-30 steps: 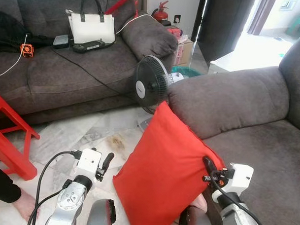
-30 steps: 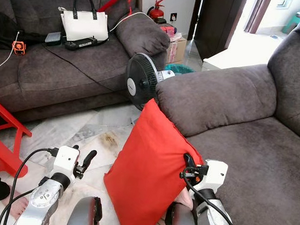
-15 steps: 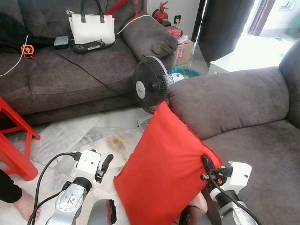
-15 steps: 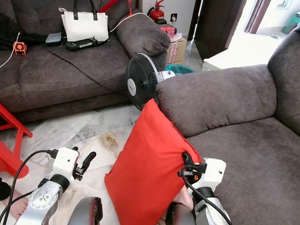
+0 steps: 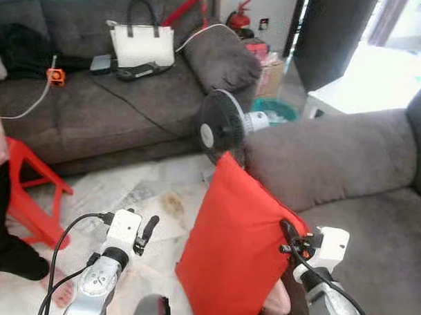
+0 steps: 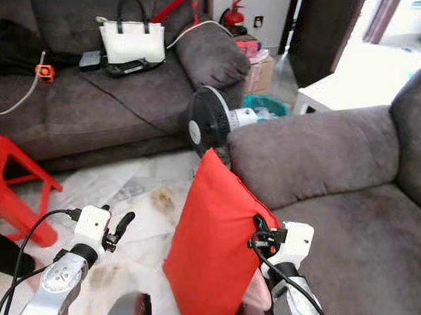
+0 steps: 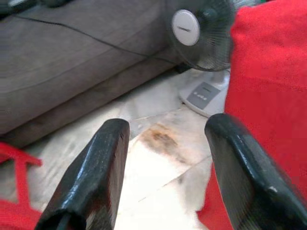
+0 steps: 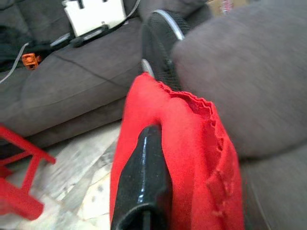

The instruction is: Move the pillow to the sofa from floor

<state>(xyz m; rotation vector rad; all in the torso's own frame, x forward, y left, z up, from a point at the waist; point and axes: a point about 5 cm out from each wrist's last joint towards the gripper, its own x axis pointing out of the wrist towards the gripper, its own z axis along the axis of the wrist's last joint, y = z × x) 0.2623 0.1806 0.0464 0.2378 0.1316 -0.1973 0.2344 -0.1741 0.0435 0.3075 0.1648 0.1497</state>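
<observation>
Red pillow [image 5: 235, 248]: we are seeing it standing at frame centre against the grey sofa [image 5: 349, 155]. Right claw [image 5: 287, 233] is pinching its edge; left claw [image 7: 163, 167] is gaping, empty. No legible writing.

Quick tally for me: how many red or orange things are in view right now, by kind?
Pillow: 1
Plastic stool: 1
Fire extinguisher: 1
Small orange gadget on the far sofa: 1
Red rod behind the white bag: 1
Total: at least 5

The right gripper is clamped on the pillow's edge; the left gripper is open over the floor.
</observation>
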